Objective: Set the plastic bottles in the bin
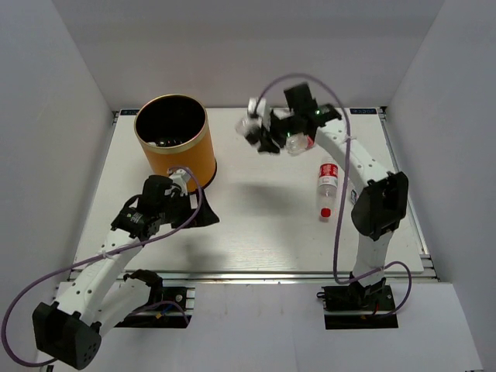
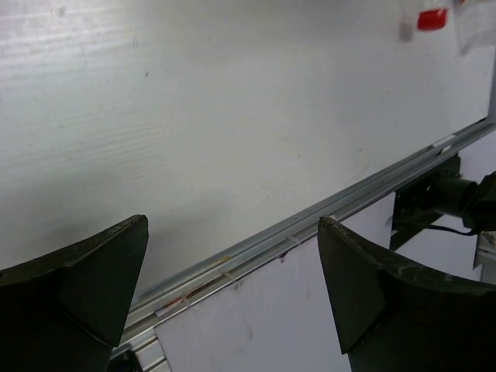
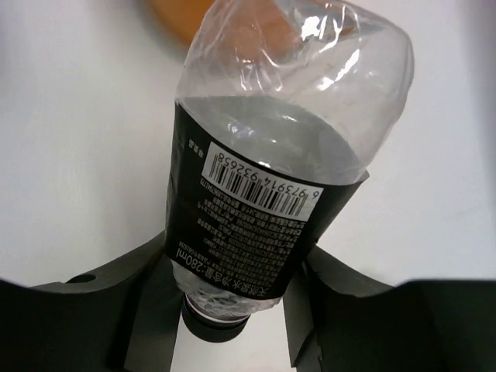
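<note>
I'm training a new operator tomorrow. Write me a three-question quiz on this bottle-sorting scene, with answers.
1. True or false: the left gripper is holding a bottle.
2. Multiple choice: the held bottle in the right gripper has a label that is A) red, B) black, C) green.
3. Short answer: where is the red-label bottle?

Key
1. False: its fingers are apart with nothing between them.
2. B.
3. Lying on the table, outside the bin, close to the right arm.
</note>
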`<state>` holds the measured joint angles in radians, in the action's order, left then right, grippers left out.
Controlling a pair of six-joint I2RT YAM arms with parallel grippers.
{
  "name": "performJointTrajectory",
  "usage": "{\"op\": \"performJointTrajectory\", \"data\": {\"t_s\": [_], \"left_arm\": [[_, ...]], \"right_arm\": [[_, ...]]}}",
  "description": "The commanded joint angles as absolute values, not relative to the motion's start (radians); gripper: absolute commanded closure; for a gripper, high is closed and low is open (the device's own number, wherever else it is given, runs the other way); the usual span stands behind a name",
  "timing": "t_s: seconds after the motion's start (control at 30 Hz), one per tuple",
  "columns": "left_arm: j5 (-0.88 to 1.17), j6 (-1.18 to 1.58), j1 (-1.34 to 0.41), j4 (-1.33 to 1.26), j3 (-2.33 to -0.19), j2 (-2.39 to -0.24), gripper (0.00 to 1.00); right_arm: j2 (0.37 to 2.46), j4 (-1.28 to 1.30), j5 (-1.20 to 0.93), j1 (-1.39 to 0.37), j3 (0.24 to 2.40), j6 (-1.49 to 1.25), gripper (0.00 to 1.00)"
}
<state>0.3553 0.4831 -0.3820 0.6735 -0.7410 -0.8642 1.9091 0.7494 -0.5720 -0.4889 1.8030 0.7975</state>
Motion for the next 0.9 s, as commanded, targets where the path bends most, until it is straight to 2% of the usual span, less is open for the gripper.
{"op": "performJointTrajectory", "data": {"t_s": [0.0, 0.07, 0.23, 0.3, 0.33, 0.4, 0.43, 0.5, 0.57, 0.63, 0.67, 0.7, 0.73, 0.87], "left_arm": [[0.407, 0.465, -0.39, 0.64, -0.684, -0.882, 0.0], [0.407, 0.454, -0.39, 0.62, -0.669, -0.891, 0.0], [0.407, 0.454, -0.399, 0.586, -0.621, -0.891, 0.0], [0.407, 0.454, -0.399, 0.586, -0.6, -0.882, 0.0], [0.416, 0.454, -0.408, 0.586, -0.6, -0.882, 0.0], [0.416, 0.454, -0.408, 0.586, -0.6, -0.87, 0.0], [0.416, 0.454, -0.408, 0.586, -0.6, -0.856, 0.0], [0.416, 0.454, -0.408, 0.586, -0.6, -0.847, 0.0], [0.416, 0.454, -0.408, 0.595, -0.6, -0.833, 0.0], [0.416, 0.454, -0.408, 0.604, -0.609, -0.824, 0.0], [0.416, 0.454, -0.408, 0.604, -0.609, -0.824, 0.0], [0.425, 0.454, -0.408, 0.604, -0.621, -0.824, 0.0], [0.434, 0.445, -0.408, 0.594, -0.633, -0.824, 0.0], [0.471, 0.434, -0.419, 0.513, -0.655, -0.88, 0.0]], "right_arm": [[1.865, 0.718, -0.686, -0.552, 2.158, 0.584, 0.9], [1.922, 0.671, -0.683, -0.569, 2.297, 0.485, 0.93], [1.914, 0.184, -0.693, -0.684, 2.204, 0.286, 0.98], [1.937, 0.096, -0.69, -0.719, 2.195, 0.249, 0.98], [1.983, -0.037, -0.69, -0.738, 2.203, 0.171, 0.98], [2.02, -0.119, -0.695, -0.759, 2.224, 0.118, 0.94], [2.049, -0.247, -0.686, -0.773, 2.224, 0.068, 0.94], [2.129, -0.319, -0.651, -0.791, 2.246, 0.025, 0.92], [2.234, -0.298, -0.615, -0.817, 2.379, 0.025, 0.9], [2.263, -0.281, -0.583, -0.834, 2.413, 0.043, 0.8], [2.266, -0.29, -0.574, -0.838, 2.398, 0.046, 0.55], [2.27, -0.29, -0.572, -0.841, 2.384, 0.051, 0.42], [2.266, -0.293, -0.554, -0.841, 2.346, 0.051, 0.12], [2.26, -0.295, -0.508, -0.839, 2.359, 0.064, 0.1]]}}
